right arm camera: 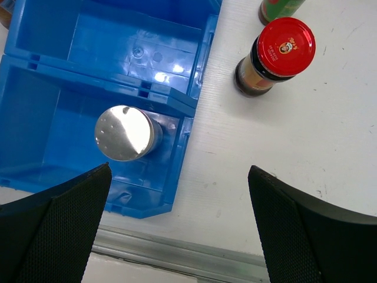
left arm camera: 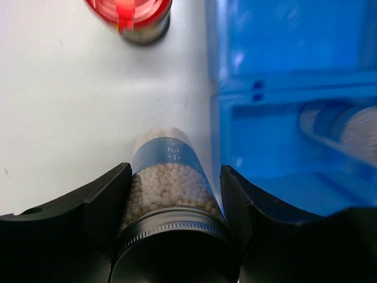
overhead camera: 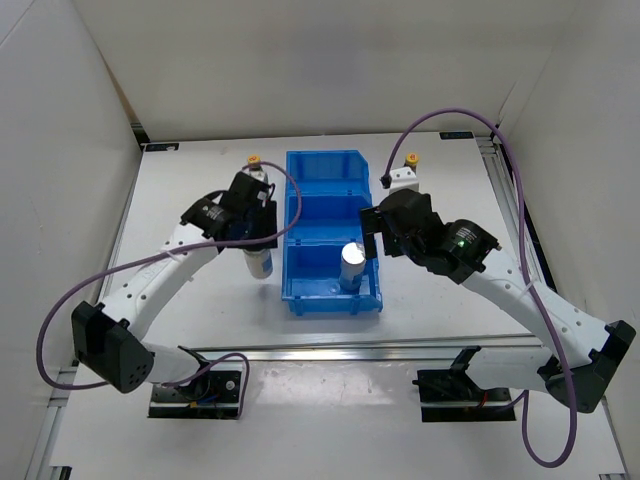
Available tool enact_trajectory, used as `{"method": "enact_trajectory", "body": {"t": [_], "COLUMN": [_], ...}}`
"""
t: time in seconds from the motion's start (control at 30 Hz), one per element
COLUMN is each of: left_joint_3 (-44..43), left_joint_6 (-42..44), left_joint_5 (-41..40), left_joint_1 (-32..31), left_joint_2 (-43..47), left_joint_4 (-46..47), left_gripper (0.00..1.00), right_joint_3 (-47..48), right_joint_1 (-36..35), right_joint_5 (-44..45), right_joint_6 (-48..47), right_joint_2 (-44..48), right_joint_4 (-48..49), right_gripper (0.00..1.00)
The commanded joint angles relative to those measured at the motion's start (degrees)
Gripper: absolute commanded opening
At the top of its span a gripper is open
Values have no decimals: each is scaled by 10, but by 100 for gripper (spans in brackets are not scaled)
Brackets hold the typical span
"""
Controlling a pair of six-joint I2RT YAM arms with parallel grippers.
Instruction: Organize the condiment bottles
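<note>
My left gripper (left arm camera: 175, 200) is shut on a white bead-filled cylinder (left arm camera: 169, 177) with a silver cap, just left of the blue bin (left arm camera: 277, 71). From above, that cylinder (overhead camera: 260, 262) hangs below the left gripper (overhead camera: 257, 235) beside the bin's left wall. A second silver-topped cylinder (right arm camera: 125, 132) stands in the bin's near compartment (overhead camera: 352, 262). My right gripper (right arm camera: 179, 224) is open over the table at the bin's near right corner, holding nothing. A red-lidded jar (right arm camera: 277, 56) stands right of the bin, with a green-labelled bottle (right arm camera: 280, 7) beyond it.
Another red-lidded jar (left arm camera: 129, 12) stands on the table ahead of my left gripper. Yellow caps show at the back left (overhead camera: 254, 160) and back right (overhead camera: 411, 160) of the blue bin (overhead camera: 325, 170). A metal rail (right arm camera: 177, 253) runs along the table's near edge.
</note>
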State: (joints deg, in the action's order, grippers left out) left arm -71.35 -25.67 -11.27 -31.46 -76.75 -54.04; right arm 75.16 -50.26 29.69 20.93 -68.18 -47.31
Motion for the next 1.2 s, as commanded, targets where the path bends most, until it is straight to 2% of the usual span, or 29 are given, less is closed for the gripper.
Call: {"method": "enact_trajectory", "body": {"t": [0.0,0.17,0.33,0.63,1.0,1.13,1.17], "left_joint_3": [-99,-175,-180,-72,-5,-5,-5], "left_joint_6": [19,12,-15,-48,-48,-43,-43], "left_joint_5": [-37,-59,-59,-59,-69,-74,-75], "left_joint_1": [-9,-57,-114,-192,-192,-192,-192], "left_joint_2": [3,-14,-20,-45,-88,-103,-110], "left_joint_4": [-12,-19,1,96,178,184,184], "left_gripper": [11,11,11,11,11,20,30], "right_joint_3": [-4,-9,-9,-20,-31,-31,-31], "right_joint_1": [2,2,7,23,33,39,39], "right_joint_5": [16,34,47,41,35,35,35], "right_joint_6": [11,17,22,27,27,27,27], "right_joint_2": [20,25,31,37,47,47,52], "right_joint_4": [-9,-15,-25,-25,-31,-36,-36], "right_gripper": [100,100,100,100,100,100,100]}}
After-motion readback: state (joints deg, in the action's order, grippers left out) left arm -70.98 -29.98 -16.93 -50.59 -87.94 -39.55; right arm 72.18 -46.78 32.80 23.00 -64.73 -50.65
